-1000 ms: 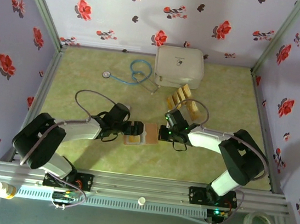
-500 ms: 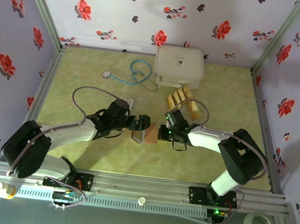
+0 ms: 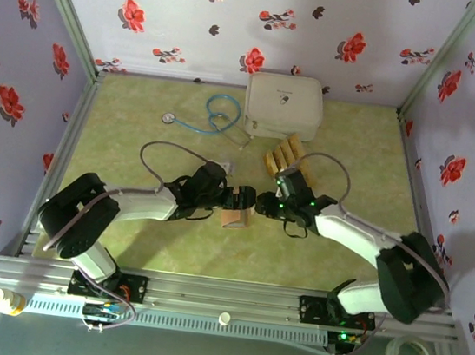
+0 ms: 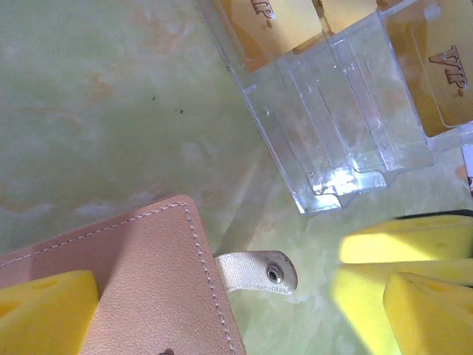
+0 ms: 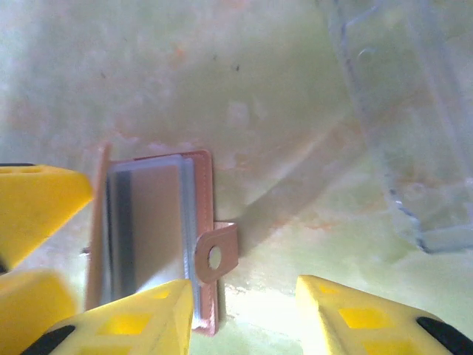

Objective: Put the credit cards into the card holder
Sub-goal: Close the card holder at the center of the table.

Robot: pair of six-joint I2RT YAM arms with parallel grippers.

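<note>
The card holder (image 3: 236, 212), a reddish-brown wallet, sits partly folded on the green mat between both grippers. In the left wrist view its stitched cover (image 4: 140, 281) and white snap tab (image 4: 255, 271) lie between the wide-apart yellow fingers of my open left gripper (image 3: 231, 201). The right wrist view shows its pale inside (image 5: 148, 222) and brown tab (image 5: 216, 256). My right gripper (image 5: 244, 319) is open, its left finger (image 5: 133, 325) above the wallet's edge. The golden credit cards (image 3: 286, 156) stand in a clear rack (image 4: 347, 111) just behind.
A big white rounded case (image 3: 284, 107) stands at the back, with a blue stethoscope (image 3: 215, 113) to its left. Flowered walls close in the mat on three sides. The clear rack (image 5: 414, 111) stands close to the right gripper's far side.
My right gripper has opened and let go of the card holder. The wallet went from lying flat open to partly folded. Both grippers shifted slightly right and higher.
</note>
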